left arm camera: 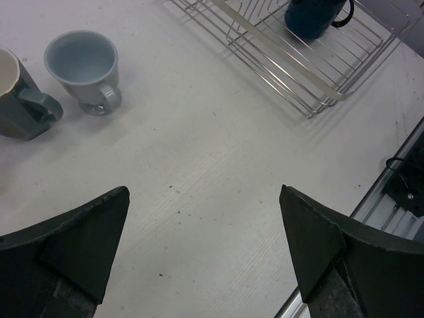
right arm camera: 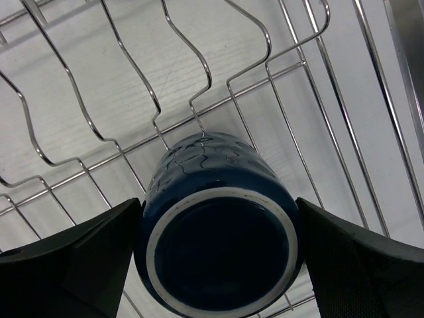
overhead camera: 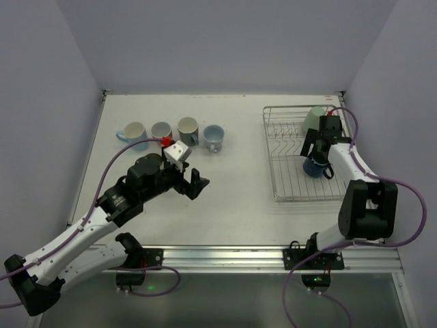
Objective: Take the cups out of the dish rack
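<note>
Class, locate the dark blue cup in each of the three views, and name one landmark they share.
Top external: dark blue cup, right of centre, inside the dish rack.
Left wrist: cup at top edge, right of centre, partly cropped.
Right wrist: cup lower centre, between the black fingers.
Shared landmark: the dish rack's wire bars, under the cup in every view.

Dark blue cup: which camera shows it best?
The right wrist view: the dark blue cup fills it, between the fingers of the right gripper. The top view shows it small; the left wrist view cuts it off.
</note>
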Controlling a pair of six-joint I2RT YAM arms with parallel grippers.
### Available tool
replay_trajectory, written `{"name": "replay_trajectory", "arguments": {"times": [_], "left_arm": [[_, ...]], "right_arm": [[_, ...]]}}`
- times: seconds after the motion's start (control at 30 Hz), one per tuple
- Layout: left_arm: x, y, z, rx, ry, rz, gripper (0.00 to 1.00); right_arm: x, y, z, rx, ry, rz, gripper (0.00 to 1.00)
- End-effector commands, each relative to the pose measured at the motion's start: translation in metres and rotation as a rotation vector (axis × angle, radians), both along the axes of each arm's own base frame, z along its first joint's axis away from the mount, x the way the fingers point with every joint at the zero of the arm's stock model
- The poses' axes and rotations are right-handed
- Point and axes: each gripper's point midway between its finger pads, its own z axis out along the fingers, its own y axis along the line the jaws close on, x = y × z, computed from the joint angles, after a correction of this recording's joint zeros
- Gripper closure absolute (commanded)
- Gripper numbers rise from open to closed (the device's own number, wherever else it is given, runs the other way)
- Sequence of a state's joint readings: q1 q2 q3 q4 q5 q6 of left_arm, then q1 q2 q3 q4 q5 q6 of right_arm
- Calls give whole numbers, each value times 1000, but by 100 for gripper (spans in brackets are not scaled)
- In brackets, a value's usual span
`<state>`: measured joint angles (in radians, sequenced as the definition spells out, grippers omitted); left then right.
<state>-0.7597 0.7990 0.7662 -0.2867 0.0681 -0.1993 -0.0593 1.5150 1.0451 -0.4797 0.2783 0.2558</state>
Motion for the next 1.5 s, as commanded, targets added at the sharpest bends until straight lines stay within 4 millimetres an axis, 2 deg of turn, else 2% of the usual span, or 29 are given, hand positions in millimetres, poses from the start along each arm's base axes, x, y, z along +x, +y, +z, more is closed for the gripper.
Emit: {"name": "replay_trajectory", "arguments": {"times": [0.0, 0.1, 0.17, 0.27, 0.4, 0.43, 0.5, 0.53, 0.57, 0.6, 0.63, 0.67, 0.7, 0.77, 0.8, 0.87, 0.9, 0.93, 0.97, 1.03, 1.07, 1.13, 1.17, 1.23, 1.27, 1.47], "left_arm": [[5, -3, 23, -45, -31, 16, 0], [5, -7, 24, -52, -14, 10, 0], [4, -10, 26, -62, -5, -1, 0], [4, -13, 28, -86, 12, -2, 1], [3, -29, 35, -169, 45, -36, 3], [3, -33, 34, -184, 57, -43, 4], [1, -46, 41, -245, 78, -85, 6], [-2, -53, 41, -264, 92, -116, 8], [-1, -59, 38, -283, 122, -123, 8], [1, -65, 48, -324, 102, -145, 9], [-2, -70, 49, -338, 113, -174, 11], [0, -76, 43, -346, 143, -179, 12], [1, -81, 50, -378, 129, -196, 13], [0, -93, 45, -400, 171, -236, 14], [1, -98, 52, -431, 152, -258, 15], [2, -109, 46, -453, 192, -291, 17], [3, -114, 56, -488, 163, -315, 18], [2, -118, 57, -500, 168, -339, 18], [6, -124, 52, -507, 190, -344, 19], [9, -131, 61, -536, 168, -372, 20], [13, -136, 57, -538, 184, -373, 20], [14, -142, 66, -565, 162, -404, 21], [17, -147, 61, -564, 179, -405, 21], [18, -152, 67, -582, 172, -432, 21], [20, -155, 63, -585, 187, -434, 21], [15, -164, 75, -645, 195, -507, 21]], "right_arm": [[-3, 16, -16, 55, 64, 58, 1], [0, 17, -14, 56, 36, 54, 6], [2, 19, -10, 70, 17, 48, 29], [7, 17, 8, 70, -60, 12, 63], [12, 24, 42, 112, -214, 2, 77], [12, 26, 58, 126, -270, 6, 79], [13, 35, 69, 175, -333, 20, 82], [13, 38, 81, 191, -374, 28, 82], [13, 46, 85, 235, -396, 48, 82], [14, 49, 89, 251, -426, 53, 82], [15, 51, 93, 265, -445, 60, 82], [13, 55, 101, 286, -474, 63, 83], [13, 59, 103, 307, -489, 78, 83], [11, 70, 117, 363, -536, 108, 83], [10, 75, 121, 384, -562, 128, 83], [6, 95, 135, 483, -604, 194, 83], [2, 103, 148, 515, -659, 232, 83], [-4, 120, 158, 587, -679, 309, 83], [-9, 129, 166, 649, -703, 326, 83], [-21, 146, 188, 728, -782, 411, 83], [-32, 160, 196, 820, -783, 463, 83], [-44, 172, 209, 890, -834, 531, 83], [-54, 182, 213, 961, -820, 571, 83], [-63, 192, 219, 1007, -843, 622, 83], [-69, 198, 220, 1045, -828, 649, 83], [-85, 228, 218, 1137, -776, 741, 83]]}}
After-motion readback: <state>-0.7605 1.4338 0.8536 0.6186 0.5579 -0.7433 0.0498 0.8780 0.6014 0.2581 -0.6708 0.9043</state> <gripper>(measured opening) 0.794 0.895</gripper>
